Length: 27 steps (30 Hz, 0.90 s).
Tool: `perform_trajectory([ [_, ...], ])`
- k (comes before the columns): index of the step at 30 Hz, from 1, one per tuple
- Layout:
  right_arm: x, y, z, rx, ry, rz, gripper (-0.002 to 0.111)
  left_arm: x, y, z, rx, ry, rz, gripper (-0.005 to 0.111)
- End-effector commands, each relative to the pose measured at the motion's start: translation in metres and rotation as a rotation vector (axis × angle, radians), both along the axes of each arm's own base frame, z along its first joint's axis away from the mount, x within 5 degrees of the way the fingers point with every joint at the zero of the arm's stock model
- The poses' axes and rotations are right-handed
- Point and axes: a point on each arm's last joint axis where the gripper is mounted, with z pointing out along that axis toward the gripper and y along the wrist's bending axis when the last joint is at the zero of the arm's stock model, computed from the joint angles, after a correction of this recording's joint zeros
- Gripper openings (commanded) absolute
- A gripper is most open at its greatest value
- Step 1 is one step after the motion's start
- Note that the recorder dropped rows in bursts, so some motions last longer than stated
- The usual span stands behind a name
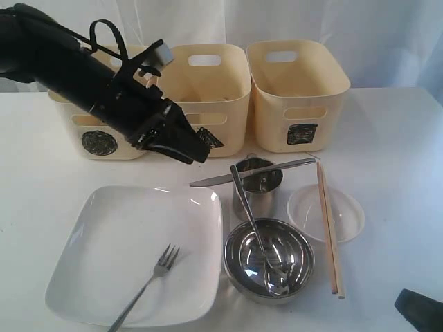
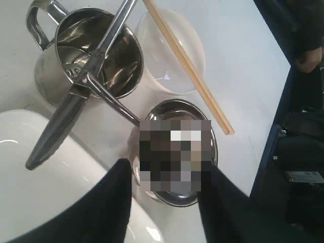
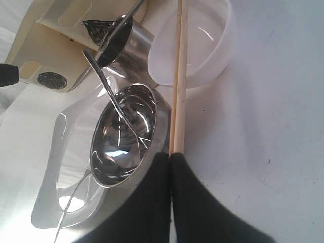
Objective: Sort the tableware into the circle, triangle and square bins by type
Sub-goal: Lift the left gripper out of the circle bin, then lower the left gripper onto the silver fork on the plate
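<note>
**Exterior view:** Left jaws hang over the desk point(image 1: 394, 152) in front of the bins point(image 1: 297, 90), above the far edge of the white plate point(image 1: 104, 242). All tableware is on the desk:
- fork point(image 1: 149, 280) on the plate
- knife point(image 1: 214, 180) across the steel cup point(image 1: 263, 200)
- spoon point(image 1: 250, 214) in the steel bowl point(image 1: 294, 256)
- chopsticks point(image 1: 327, 228) over the clear dish point(image 1: 346, 218)

Judged: approaching a pick. The knife or spoon should go first, as they bridge the vessels.

**Left wrist view:** Jaws wide and empty, bowl beneath. No bins in view.

**Right wrist view:** Jaws pressed together and empty, beside the chopsticks' end. Triangle label point(image 3: 98, 25) is clear here but half-hidden in the exterior view.
</note>
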Motion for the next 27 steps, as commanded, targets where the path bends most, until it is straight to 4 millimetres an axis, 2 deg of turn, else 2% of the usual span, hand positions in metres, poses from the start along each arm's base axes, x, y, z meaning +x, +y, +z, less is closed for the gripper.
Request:
perform_trajectory([
  [1, 0.0, 0.0, -0.001, -0.004, -0.006, 0.001, 0.0, -0.006, 0.001, 0.006, -0.028, 0.021, -0.027, 0.047],
  [14, 0.0, 0.0, -0.001, -0.004, -0.006, 0.001, 0.0, -0.014, 0.001, 0.007, -0.036, 0.081, -0.091, 0.047],
  [19, 0.0, 0.0, -0.001, -0.004, -0.006, 0.001, 0.0, -0.023, 0.021, -0.012, 0.286, 0.203, -0.106, 0.047],
  [21, 0.0, 0.0, -0.001, -0.004, -0.006, 0.001, 0.0, -0.028, 0.028, -0.023, 0.359, 0.25, -0.11, 0.047],
  [25, 0.0, 0.0, -0.001, -0.004, -0.006, 0.001, 0.0, -0.042, 0.028, -0.045, 0.393, 0.312, -0.129, 0.047],
  [27, 0.0, 0.0, -0.001, -0.004, -0.006, 0.001, 0.0, -0.053, 0.022, -0.054, 0.408, 0.314, -0.173, 0.051],
])
